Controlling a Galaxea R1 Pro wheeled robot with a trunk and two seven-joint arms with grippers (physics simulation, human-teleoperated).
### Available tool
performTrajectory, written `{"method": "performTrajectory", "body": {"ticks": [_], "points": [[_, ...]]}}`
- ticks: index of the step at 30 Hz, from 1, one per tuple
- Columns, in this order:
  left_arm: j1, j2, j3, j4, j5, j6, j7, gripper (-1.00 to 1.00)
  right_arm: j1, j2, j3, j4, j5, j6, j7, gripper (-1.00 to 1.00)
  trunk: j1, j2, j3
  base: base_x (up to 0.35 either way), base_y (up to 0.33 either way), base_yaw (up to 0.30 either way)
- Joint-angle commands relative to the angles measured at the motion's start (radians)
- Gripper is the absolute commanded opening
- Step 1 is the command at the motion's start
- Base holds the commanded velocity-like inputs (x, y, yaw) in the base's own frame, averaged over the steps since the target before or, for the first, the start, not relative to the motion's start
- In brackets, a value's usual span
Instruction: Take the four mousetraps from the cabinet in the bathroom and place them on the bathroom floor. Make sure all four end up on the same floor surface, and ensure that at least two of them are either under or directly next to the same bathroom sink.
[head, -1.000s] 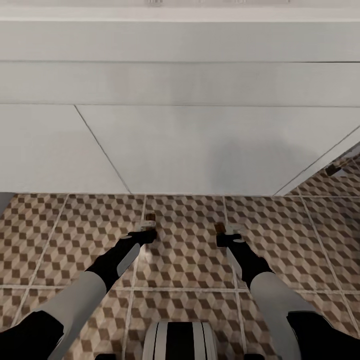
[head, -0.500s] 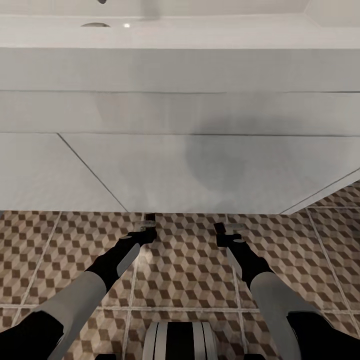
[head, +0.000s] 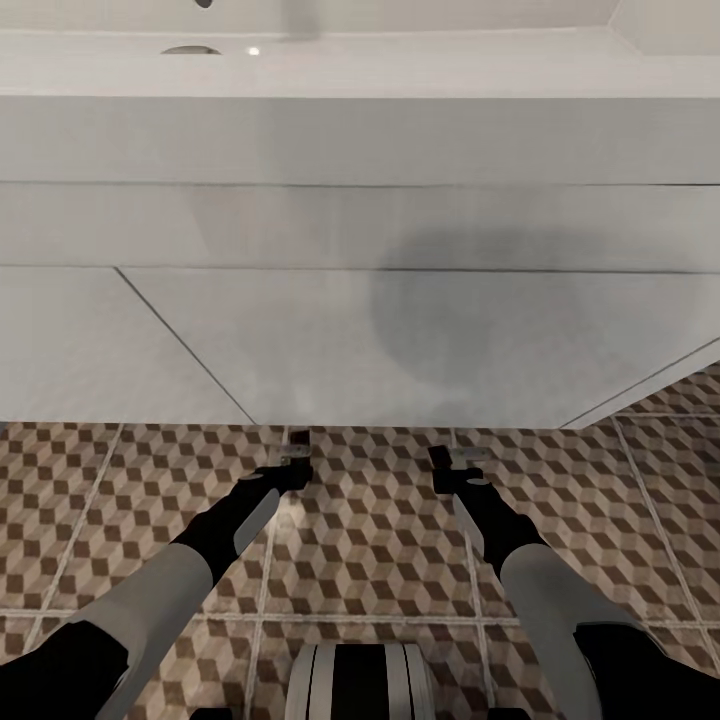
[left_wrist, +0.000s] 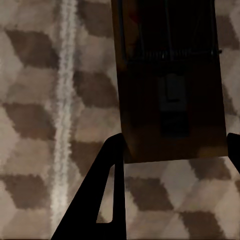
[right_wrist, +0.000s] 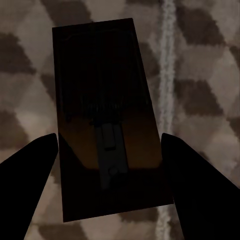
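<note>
Left tool (head: 296, 452): seen in the head view at the end of the black forearm, held low over the floor (head: 370, 520), just short of the foot of the sink (head: 360, 340). A small dark-brown mousetrap (head: 299, 437) is seen protruding from its tip. In the left wrist view the tool (left_wrist: 172, 150) is recorded pinching that mousetrap (left_wrist: 170, 80) between its two black fingers (left_wrist: 100, 195); the slab's near end sits between them, and the spring coil and a small metal plate are visible on its upper face. Patterned tile and one pale grout line are seen beneath it. Whether the slab touches the floor cannot be told.

Right tool (head: 452, 456): seen in the head view level with the left one, well apart from it, likewise close to the sink's base. A second mousetrap (head: 437, 456) is seen at its tip. In the right wrist view the tool (right_wrist: 110, 165) is recorded closed on this mousetrap (right_wrist: 105, 120), a black finger (right_wrist: 30, 170) pressed at each long edge; a coil and a metal tab are faintly seen on the dark face. A grout line runs just beside it on the floor below.

Surroundings: the white sink front spans the upper head view, with a grey shadow cast on it above the right tool. The floor is tiled in a brown, beige and white cube pattern.
</note>
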Motion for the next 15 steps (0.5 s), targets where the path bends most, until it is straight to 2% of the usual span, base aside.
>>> {"method": "performTrajectory", "body": {"ticks": [1, 15], "points": [[-0.001, 0.001, -0.006, 0.001, 0.01, 0.003, 0.011, -1.0, 0.0, 0.001, -0.002, -0.002, 0.006, 0.007, -0.002, -1.0, 0.0, 0.0, -0.001, 0.0, 0.0, 0.0], [-0.001, 0.004, -0.005, 0.096, 0.012, 0.002, 0.01, -1.0, 0.0, 0.002, 0.001, -0.002, 0.012, 0.005, -0.003, -1.0, 0.0, 0.0, -0.001, 0.0, 0.0, 0.0]]}}
